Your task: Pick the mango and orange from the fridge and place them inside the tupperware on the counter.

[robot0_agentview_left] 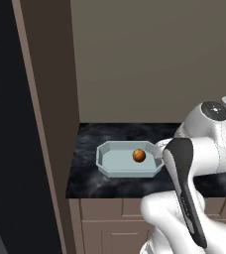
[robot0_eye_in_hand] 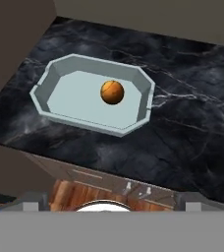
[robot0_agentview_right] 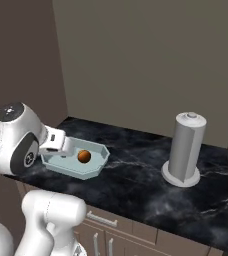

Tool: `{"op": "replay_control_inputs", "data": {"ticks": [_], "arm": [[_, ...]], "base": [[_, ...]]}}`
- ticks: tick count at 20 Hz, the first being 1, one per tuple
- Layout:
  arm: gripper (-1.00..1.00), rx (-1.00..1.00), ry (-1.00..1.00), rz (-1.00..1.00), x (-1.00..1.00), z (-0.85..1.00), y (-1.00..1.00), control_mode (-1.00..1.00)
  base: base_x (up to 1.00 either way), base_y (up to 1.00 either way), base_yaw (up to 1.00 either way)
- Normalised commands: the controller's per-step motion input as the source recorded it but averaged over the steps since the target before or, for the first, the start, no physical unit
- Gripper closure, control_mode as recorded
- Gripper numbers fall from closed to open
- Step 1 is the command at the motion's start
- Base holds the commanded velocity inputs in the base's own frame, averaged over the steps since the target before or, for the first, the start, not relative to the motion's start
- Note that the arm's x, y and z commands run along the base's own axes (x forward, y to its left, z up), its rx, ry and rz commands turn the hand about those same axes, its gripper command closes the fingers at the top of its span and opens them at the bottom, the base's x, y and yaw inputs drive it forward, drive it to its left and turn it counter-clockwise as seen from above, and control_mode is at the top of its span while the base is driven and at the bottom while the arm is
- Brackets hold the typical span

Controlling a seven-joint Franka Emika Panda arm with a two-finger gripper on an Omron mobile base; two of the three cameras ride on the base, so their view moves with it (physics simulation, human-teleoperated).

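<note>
The orange (robot0_agentview_left: 139, 155) (robot0_agentview_right: 84, 156) (robot0_eye_in_hand: 112, 92) lies inside the pale blue tupperware (robot0_agentview_left: 105, 166) (robot0_agentview_right: 93, 170) (robot0_eye_in_hand: 60, 93), right of its middle in the hand view. The tupperware rests on the black speckled counter (robot0_agentview_left: 85, 183) (robot0_agentview_right: 136, 180) (robot0_eye_in_hand: 182, 123). My gripper (robot0_eye_in_hand: 111, 204) hovers above the counter's front edge, drawn back from the tray, open with nothing between its fingers. The mango is out of view. The fridge's black side (robot0_agentview_left: 1, 124) stands at the far left, and its inside is hidden.
A tall brown side panel (robot0_agentview_left: 45, 114) rises between the fridge and the counter. A grey paper towel roll (robot0_agentview_right: 186, 147) stands on a round base at the counter's right. Brown cabinet fronts with metal handles (robot0_agentview_right: 98, 217) sit below the counter.
</note>
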Motion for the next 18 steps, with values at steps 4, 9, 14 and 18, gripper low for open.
{"op": "replay_control_inputs", "data": {"ticks": [4,9,14,18], "arm": [[-1.00,0.01,-0.03,-0.24,-0.39,0.25,0.00,-1.00],[-1.00,0.06,0.05,-0.10,-0.29,0.27,-0.02,-1.00],[-1.00,0.03,0.07,0.00,-0.34,0.12,-0.04,1.00],[-1.00,0.00,0.00,0.00,0.00,0.00,0.00,1.00]], "base": [[0.00,0.00,0.00],[0.00,0.00,0.00],[-0.15,0.00,0.00],[-0.96,0.00,0.00]]}}
